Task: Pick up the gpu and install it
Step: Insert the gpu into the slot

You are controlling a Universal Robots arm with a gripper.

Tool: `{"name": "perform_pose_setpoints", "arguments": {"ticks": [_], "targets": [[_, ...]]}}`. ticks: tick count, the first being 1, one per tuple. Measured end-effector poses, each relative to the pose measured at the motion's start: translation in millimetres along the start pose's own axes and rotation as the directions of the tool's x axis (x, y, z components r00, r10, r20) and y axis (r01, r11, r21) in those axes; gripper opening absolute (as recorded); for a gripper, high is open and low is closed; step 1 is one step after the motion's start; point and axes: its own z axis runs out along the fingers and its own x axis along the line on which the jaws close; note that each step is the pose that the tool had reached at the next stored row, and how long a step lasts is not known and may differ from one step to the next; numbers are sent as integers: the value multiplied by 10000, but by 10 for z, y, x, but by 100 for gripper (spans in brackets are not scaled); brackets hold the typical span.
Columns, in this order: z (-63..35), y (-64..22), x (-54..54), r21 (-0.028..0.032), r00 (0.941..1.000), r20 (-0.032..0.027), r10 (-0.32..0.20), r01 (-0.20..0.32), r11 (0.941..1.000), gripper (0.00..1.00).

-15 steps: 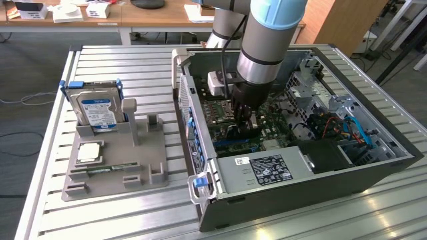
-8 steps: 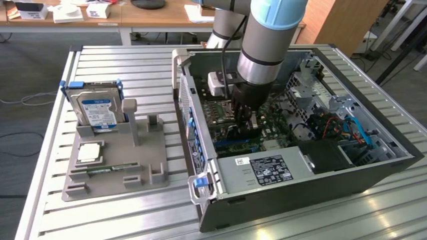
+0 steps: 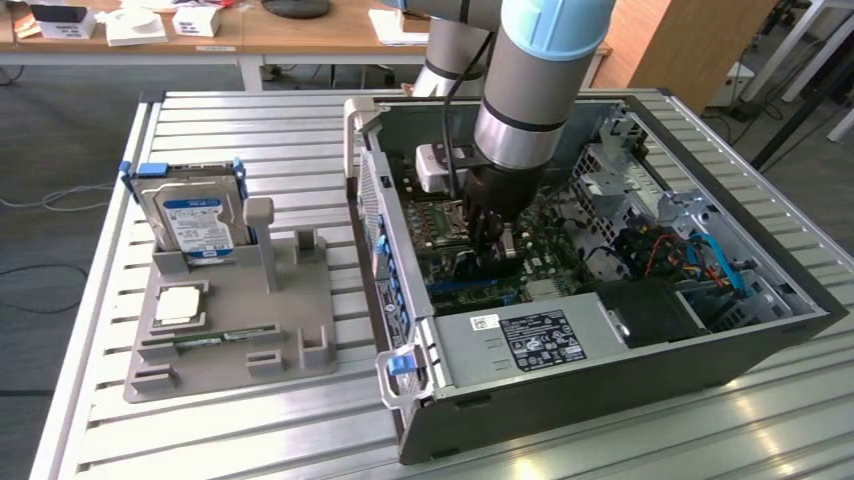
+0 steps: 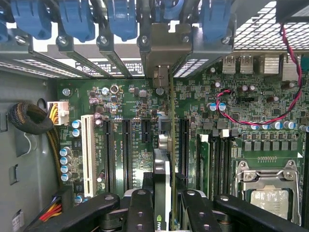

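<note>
A: GPU (image 4: 164, 159) first: where is it?

B: Lower middle of the wrist view, seen edge-on, a thin card standing between the black fingers (image 4: 140, 208), which are clamped on it from both sides. Its silver end bracket (image 4: 164, 53) reaches the row of rear slot covers at the upper middle. Whether the card's edge is seated in a slot I cannot tell; the fingers and the card itself hide the contact line.

A: And from the exterior view?

B: The computer case (image 3: 601, 350) lies open on the slatted table (image 3: 240, 420), filling the right half of the frame. The arm (image 3: 534, 90) comes down from the top centre into it, and the gripper (image 3: 491, 235) sits low over the motherboard (image 4: 120, 96). The card is mostly hidden there behind the gripper.

A: Room around it?

B: Tight. Black expansion slots run just beside the card on both sides, with a white slot (image 4: 88, 154) further toward the left of the wrist frame. The processor socket (image 4: 268, 183) is at the lower right, a red-and-black wire (image 4: 285, 72) loops at the upper right, and a sleeved cable bundle (image 4: 29, 118) is at the left edge, cut off.

A: Outside the case?

B: A grey holder (image 3: 227, 330) at centre left of the exterior view, well apart from the case, carries a hard drive (image 3: 194, 220) upright, with a small chip (image 3: 180, 305) and a memory stick (image 3: 200, 340) lower down.
</note>
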Motion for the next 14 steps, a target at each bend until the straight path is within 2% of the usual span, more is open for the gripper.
{"name": "perform_pose_setpoints", "arguments": {"ticks": [14], "targets": [[12, 3, 0, 0, 10000, 1, 1, -1, 10000, 27]]}}
